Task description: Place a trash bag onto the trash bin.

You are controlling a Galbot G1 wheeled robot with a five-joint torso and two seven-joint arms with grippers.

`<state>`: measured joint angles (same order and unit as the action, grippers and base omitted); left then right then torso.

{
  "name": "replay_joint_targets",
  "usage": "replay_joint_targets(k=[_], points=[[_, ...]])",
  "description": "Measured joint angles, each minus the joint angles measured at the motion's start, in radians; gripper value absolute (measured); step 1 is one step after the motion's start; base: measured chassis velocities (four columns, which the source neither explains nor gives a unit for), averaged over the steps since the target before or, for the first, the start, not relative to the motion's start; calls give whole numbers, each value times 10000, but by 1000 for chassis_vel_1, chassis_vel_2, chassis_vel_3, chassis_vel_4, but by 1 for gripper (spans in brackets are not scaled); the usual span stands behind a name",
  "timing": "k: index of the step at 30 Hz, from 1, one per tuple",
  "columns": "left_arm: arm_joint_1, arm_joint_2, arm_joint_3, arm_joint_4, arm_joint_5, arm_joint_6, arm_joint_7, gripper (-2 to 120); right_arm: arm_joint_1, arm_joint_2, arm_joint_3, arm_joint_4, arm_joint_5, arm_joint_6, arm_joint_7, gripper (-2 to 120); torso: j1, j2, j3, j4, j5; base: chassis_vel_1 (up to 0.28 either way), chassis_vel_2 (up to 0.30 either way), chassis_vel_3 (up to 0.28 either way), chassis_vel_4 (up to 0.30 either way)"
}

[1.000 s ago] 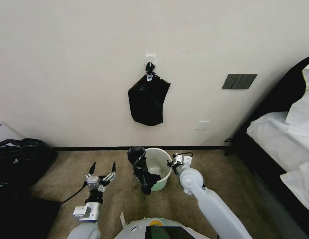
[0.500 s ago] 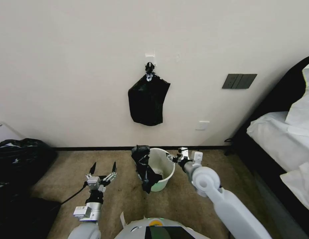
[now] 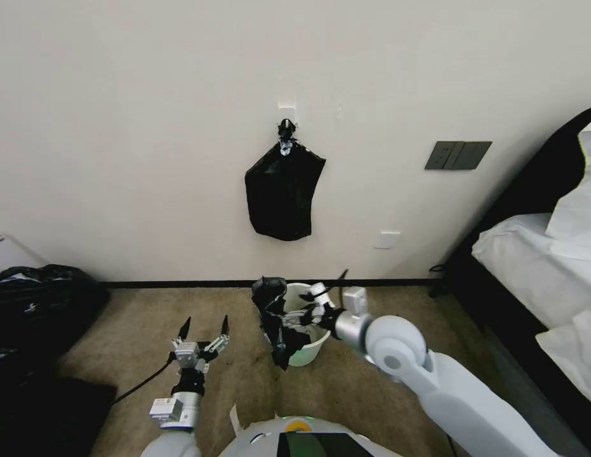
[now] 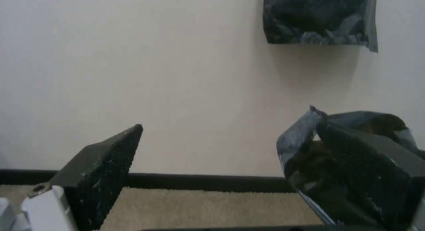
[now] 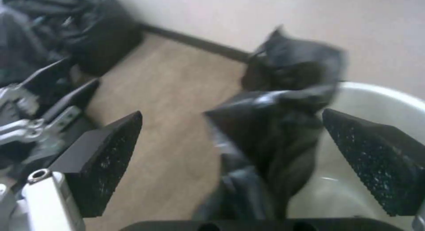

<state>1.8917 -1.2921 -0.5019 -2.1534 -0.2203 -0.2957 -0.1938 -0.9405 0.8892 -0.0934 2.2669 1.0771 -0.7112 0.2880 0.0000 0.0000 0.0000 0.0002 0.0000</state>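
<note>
The bag (image 3: 274, 320) drapes over the bin (image 3: 308, 346) rim on carpet (image 3: 244, 374); right gripper (image 3: 299, 315) spread around it, left gripper (image 3: 205, 330) spread, idle beside; a bundle (image 3: 282, 193) hangs on the wall.

White rounded arms, silver wrists, black textured wedge fingers (image 5: 102, 158), black cable.

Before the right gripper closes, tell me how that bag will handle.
Likely floppy: the bag hangs crumpled over the bin rim, sagging down the outside. Probably light, since the thin film keeps its folds. Its glossy surface may slip, so the open right gripper should pinch a bunched fold. The left gripper hovers open, apart.
</note>
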Motion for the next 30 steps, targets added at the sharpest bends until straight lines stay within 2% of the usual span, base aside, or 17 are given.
replay_joint_targets(k=[1, 4, 10, 13, 14, 17, 21, 22, 24, 26, 28, 30], points=[[0, 0, 0, 0, 0, 0, 0, 100, 0, 0, 0, 0, 0, 0, 0, 100, 0, 0, 0, 0, 0, 0, 0, 0, 0], [-9, -98, 50, 106, 53, 63, -41, 100, 482, 360, -956, -564, -282, -1, -37, 100, 0, -1, 0, -3, -1, 0, 0, 0, 0], [-39, -136, 99, 142, 58, 131, -70, 100, 925, 665, -1579, -1211, -661, 1, 30, 98, 0, -1, 0, -2, -1, 0, 0, 0, 0], [-113, -151, 208, 143, 85, 251, -94, 100, 1200, 692, -1834, -1492, -810, 4, 73, 86, 0, -1, 0, -3, -2, 0, 0, 0, 0], [-113, -151, 208, 143, 85, 251, -94, 100, 1200, 692, -1834, -1492, -810, 4, 73, 86, 0, -1, 0, -3, -2, 0, 0, 0, 0], [-163, -168, 279, 148, 123, 337, -119, 100, 1444, 660, -2080, -1743, -858, 7, 107, 71, 0, -1, 0, -3, -1, 0, 0, 0, 0], [-179, -169, 300, 165, 128, 377, -138, 100, 1606, 625, -2216, -1803, -857, 9, 109, 59, 0, -1, 0, -3, -1, 0, 0, 0, 0], [-185, -166, 304, 177, 128, 396, -145, 100, 1653, 625, -2261, -1831, -853, 9, 112, 52, 0, -1, 0, -3, -1, 0, 0, 0, 0], [-188, -157, 305, 184, 128, 415, -152, 100, 1679, 630, -2298, -1859, -849, 9, 117, 49, 0, -1, 0, -2, 0, 0, 0, 0, 0], [-189, -134, 312, 184, 128, 459, -168, 100, 1688, 647, -2342, -1867, -849, 11, 126, 38, 0, -1, 0, -3, 0, 0, 0, 0, 0], [-188, -129, 321, 184, 128, 478, -174, 100, 1680, 652, -2353, -1865, -859, 11, 145, 35, 0, -1, 0, -2, 0, 0, 0, 0, 0], [-203, -121, 372, 172, 128, 545, -184, 100, 1642, 654, -2356, -1843, -875, 13, 206, 25, 0, -1, 0, -2, 0, 0, 0, 0, 0]])
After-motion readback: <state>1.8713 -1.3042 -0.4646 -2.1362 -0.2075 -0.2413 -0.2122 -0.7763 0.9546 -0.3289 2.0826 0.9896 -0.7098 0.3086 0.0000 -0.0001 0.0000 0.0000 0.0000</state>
